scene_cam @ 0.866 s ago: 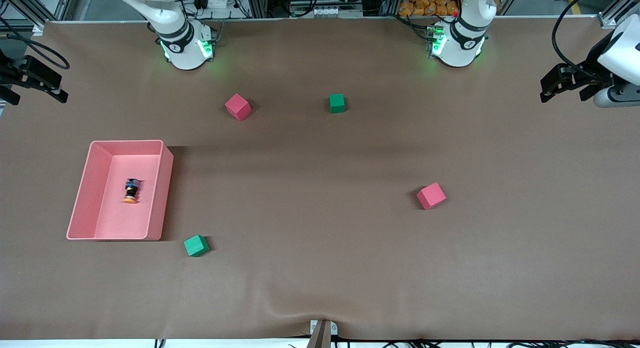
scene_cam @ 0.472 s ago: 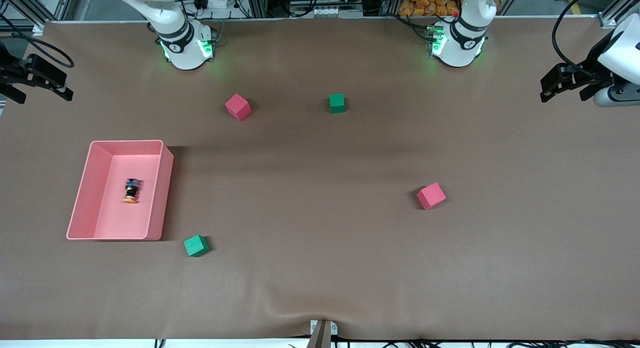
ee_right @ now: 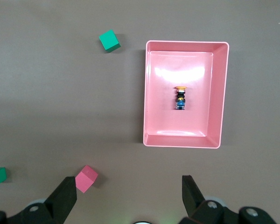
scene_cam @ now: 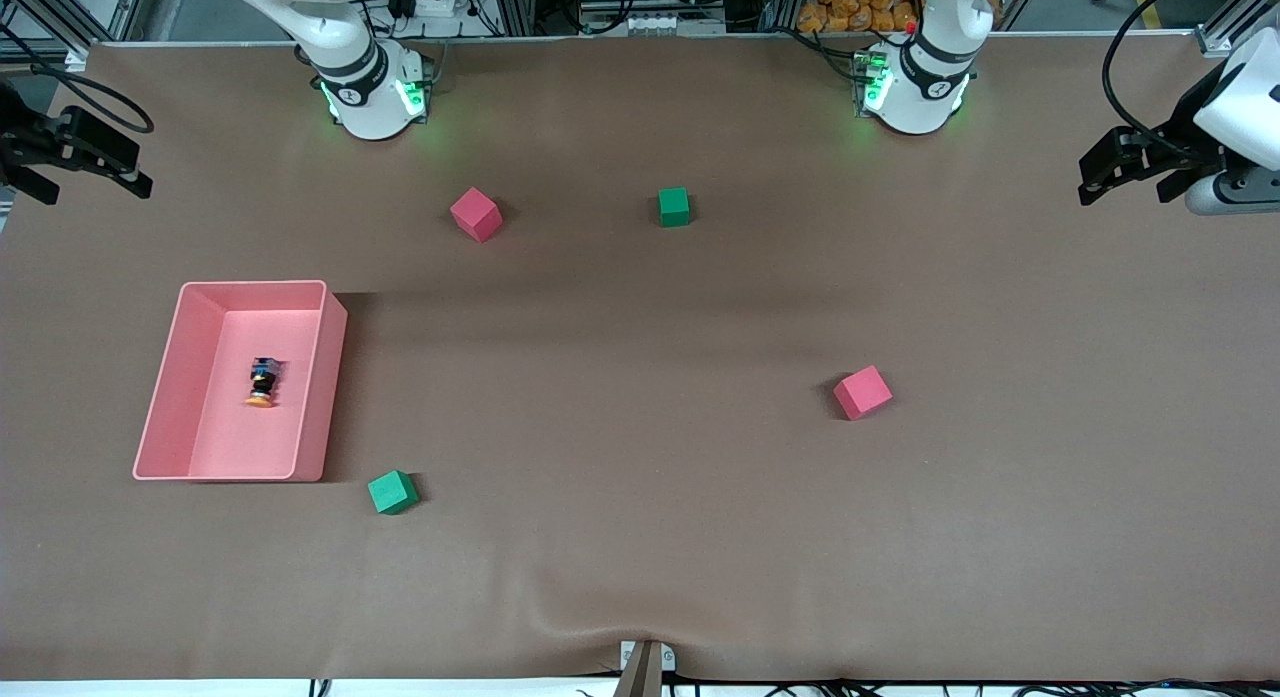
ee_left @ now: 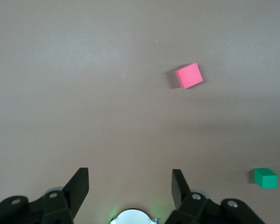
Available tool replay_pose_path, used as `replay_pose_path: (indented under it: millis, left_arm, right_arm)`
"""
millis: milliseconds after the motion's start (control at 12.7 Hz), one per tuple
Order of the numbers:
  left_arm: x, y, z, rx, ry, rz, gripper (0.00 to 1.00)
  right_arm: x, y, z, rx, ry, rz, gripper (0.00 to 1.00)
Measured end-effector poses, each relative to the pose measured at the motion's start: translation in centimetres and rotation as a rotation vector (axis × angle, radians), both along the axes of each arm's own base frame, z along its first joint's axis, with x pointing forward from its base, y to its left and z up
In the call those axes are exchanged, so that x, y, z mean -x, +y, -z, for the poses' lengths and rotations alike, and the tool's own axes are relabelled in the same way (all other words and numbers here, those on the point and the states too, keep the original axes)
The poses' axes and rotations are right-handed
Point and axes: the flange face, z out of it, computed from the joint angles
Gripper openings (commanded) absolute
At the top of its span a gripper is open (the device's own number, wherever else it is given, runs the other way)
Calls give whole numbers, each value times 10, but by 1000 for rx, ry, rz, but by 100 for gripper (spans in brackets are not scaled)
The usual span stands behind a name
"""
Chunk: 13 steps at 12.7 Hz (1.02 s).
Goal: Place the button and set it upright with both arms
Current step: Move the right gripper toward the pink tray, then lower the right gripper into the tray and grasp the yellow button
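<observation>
Brown desk [scene_cam: 640,557], button [scene_cam: 262,382] lying toppled in pink tray [scene_cam: 335,377] toward right arm's edge. Right gripper [ee_right: 128,196] and left gripper [ee_left: 129,186] both spread wide, empty. Risk: fingers striking tray walls, button rolling.

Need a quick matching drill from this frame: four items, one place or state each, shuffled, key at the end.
Items:
1. button
2. left end effector
3. right end effector
4. pink bin

Descriptions:
A. open, over the table's edge at the right arm's end
B. lying on its side in the bin
C. open, over the table's edge at the left arm's end
D. on the table, beside a green cube

Pairs: 1-B, 2-C, 3-A, 4-D
</observation>
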Motion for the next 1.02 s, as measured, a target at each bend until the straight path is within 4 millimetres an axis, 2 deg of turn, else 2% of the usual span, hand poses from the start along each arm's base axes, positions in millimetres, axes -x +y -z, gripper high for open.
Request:
replay_pose_path:
  millis: [157, 472, 787, 1023]
  left_arm:
    - [0, -1, 1, 1, 2, 1, 80]
    - [-3, -2, 2, 3, -6, 4, 80]
    - [-14, -6, 14, 6, -13, 11, 80]
    - [-34, -19, 38, 27, -17, 30, 80]
  right_arm:
    - [-2, 0, 7, 0, 19, 0, 100]
    - [-22, -14, 58, 0, 141, 21, 100]
    - [-49, -38, 120, 61, 250, 49, 100]
    - [-60, -61, 180, 61, 236, 84, 100]
